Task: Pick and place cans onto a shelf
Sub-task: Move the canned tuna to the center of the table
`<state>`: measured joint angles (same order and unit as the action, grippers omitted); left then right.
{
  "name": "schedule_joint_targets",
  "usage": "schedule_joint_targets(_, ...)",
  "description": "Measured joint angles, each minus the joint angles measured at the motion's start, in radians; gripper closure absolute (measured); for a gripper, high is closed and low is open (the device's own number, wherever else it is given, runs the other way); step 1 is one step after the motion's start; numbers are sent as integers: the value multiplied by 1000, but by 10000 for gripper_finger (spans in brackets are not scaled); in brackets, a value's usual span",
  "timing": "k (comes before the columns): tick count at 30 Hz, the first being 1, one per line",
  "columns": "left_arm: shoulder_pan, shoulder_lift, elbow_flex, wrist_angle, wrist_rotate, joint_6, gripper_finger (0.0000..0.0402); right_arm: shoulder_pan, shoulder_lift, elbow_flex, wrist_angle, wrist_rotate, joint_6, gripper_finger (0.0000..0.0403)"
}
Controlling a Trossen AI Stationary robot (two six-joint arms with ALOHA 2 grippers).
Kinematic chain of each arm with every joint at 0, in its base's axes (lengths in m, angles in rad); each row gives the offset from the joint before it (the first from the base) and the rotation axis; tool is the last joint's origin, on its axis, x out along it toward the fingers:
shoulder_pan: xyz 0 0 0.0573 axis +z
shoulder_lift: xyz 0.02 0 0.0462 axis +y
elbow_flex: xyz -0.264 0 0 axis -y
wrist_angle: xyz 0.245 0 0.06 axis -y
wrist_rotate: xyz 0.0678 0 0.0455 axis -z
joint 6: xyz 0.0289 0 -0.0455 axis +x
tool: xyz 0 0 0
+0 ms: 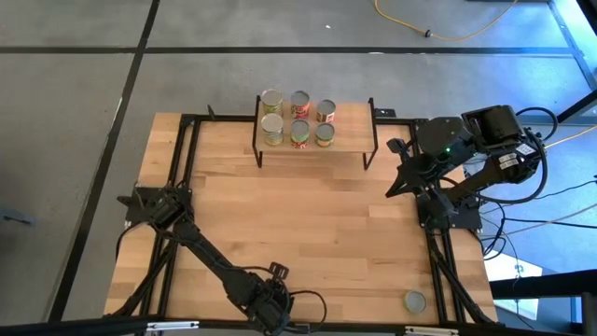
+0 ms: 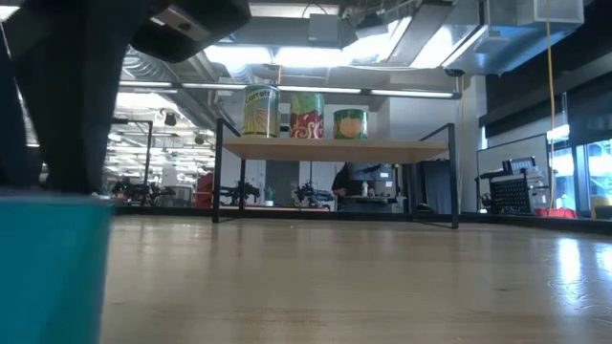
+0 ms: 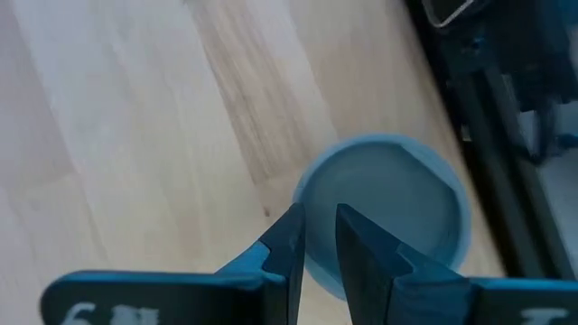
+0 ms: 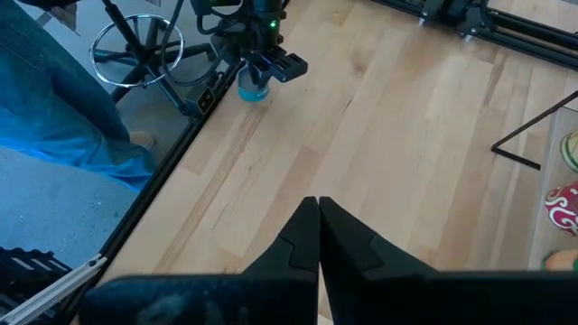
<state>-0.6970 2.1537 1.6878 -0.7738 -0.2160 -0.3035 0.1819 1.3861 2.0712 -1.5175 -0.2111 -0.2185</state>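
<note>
**Already Six Cans on the Shelf, Two on the Table**

Already six cans (image 1: 298, 119) stood on the shelf (image 1: 350, 142) at the top centre of the overhead picture, in two rows of three. From table height, three of them (image 2: 307, 115) showed side by side on the left half of the board (image 2: 402, 150).

A teal can (image 4: 253, 88) stood upright near the table's (image 1: 308, 233) bottom edge, left of centre in the overhead picture, where the arm covered it. The left gripper (image 1: 270, 303) hung directly over it. In the left wrist picture its fingers (image 3: 293, 239) were drawn almost together above the can's lid (image 3: 388, 208), with only a thin slit between them and nothing in it.

Another can, silver-topped (image 1: 414, 301), stood alone in the lower right corner of the overhead picture, just beside the black frame rail.

The right gripper (image 1: 399, 177) waited at the right edge of the table, right of the shelf, clenched and empty.

A person's leg in jeans (image 4: 54, 99) showed beyond the table in the right wrist picture's upper left.
</note>
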Motion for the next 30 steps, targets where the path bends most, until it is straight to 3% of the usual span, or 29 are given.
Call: schedule_joint_targets(30,12,2,0,-3,-11,0,343,0,0,0,-7,-3,0,397)
